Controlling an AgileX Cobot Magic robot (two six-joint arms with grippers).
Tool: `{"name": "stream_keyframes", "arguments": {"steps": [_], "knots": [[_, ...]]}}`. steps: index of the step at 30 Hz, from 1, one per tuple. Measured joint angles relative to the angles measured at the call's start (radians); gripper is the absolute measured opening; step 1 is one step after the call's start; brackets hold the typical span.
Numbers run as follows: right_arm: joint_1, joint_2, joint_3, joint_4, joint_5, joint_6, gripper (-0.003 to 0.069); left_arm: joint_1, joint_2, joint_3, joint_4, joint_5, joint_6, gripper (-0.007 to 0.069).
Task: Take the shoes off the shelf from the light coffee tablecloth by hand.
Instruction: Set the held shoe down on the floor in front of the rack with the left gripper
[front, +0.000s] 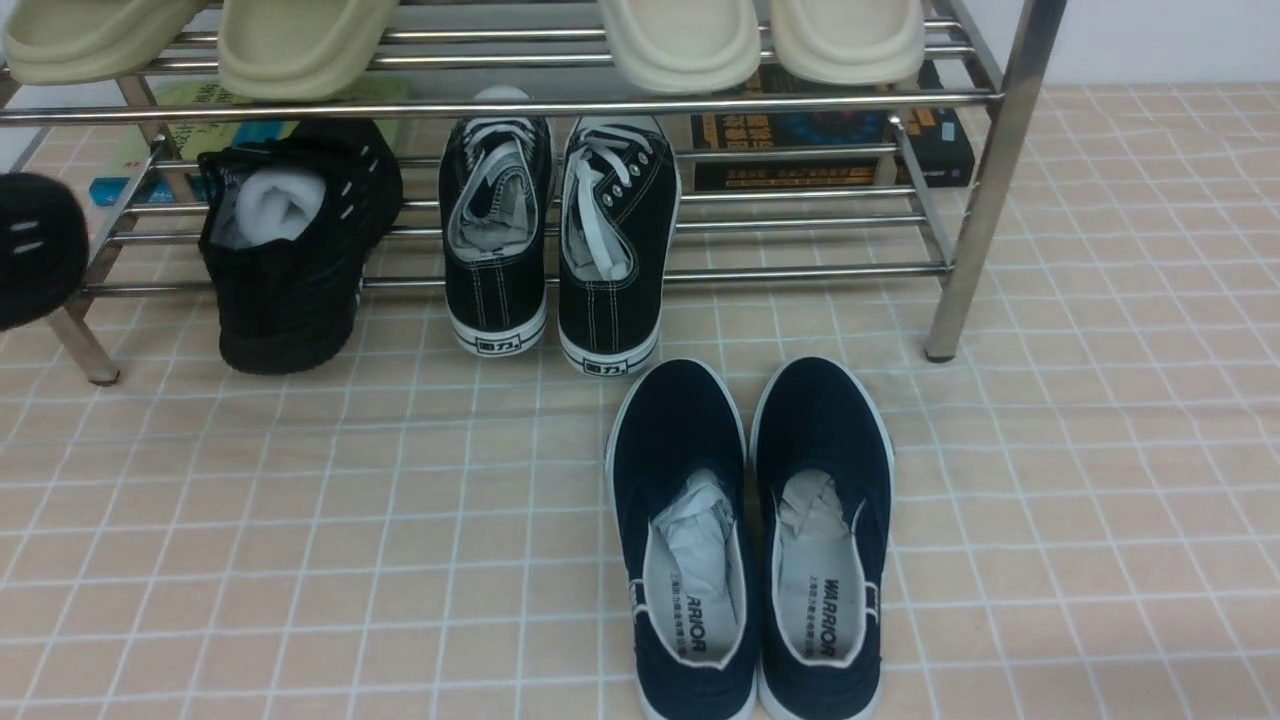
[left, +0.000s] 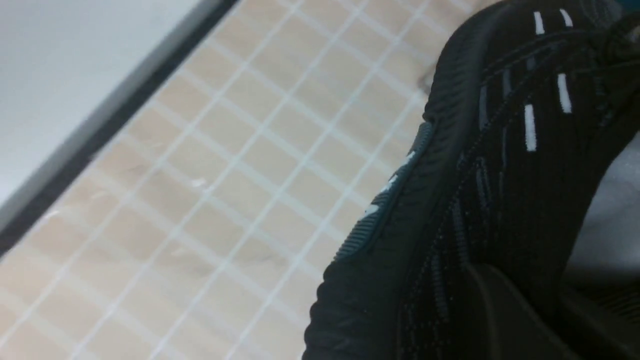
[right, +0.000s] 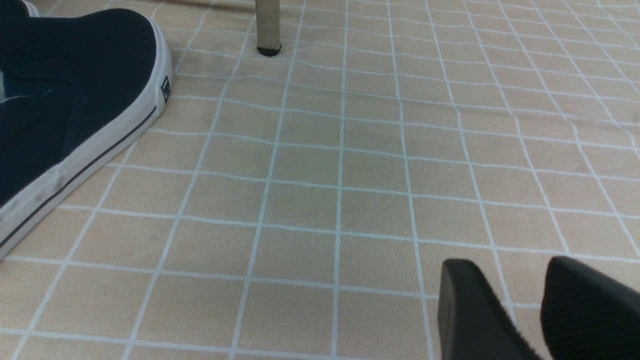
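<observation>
So the second all-black knit sneaker (front: 290, 250) lies nearer the left arm.
Left pincer (left: 540, 292) clamps the first sneaker (front: 35, 250) beside the shiny chrome-bar shelf (front: 985, 200). The second sits on the lower tier's left end, heel near, toe far. Right pincer (right: 505, 267) is partly open.

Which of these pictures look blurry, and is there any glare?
Left wrist view: tablecloth soft and smeared, black sneaker dim. Front view: crisp, glints on the shelf bars. Right wrist view: sharp, only the right pincer blurred.
</observation>
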Motion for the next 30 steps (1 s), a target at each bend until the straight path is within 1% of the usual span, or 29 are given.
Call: {"name": "stream_keyframes", "arguments": {"steps": [2,6,11,12,14,21,30], "knots": [[0.000,0.000,0.000,0.000,0.000,0.000,0.0239,0.001,-0.021,0.026,0.002,0.003,-0.003,0.0024],[0.000,0.000,0.000,0.000,0.000,0.000,0.0239,0.002,-0.085,0.175,-0.012,-0.026,-0.006,0.0024],[0.000,0.000,0.000,0.000,0.000,0.000,0.0239,0.002,-0.115,0.373,-0.027,-0.153,-0.007,0.0024],[0.000,0.000,0.000,0.000,0.000,0.000,0.0239,0.002,-0.117,0.444,-0.034,-0.222,-0.007,0.0024],[0.000,0.000,0.000,0.000,0.000,0.000,0.0239,0.002,-0.117,0.505,-0.046,-0.295,-0.007,0.0024],[0.000,0.000,0.000,0.000,0.000,0.000,0.0239,0.002,-0.118,0.634,-0.142,-0.511,-0.007,0.0024],[0.000,0.000,0.000,-0.001,0.000,0.000,0.0239,0.002,-0.118,0.690,-0.229,-0.616,-0.007,0.0025]]}}
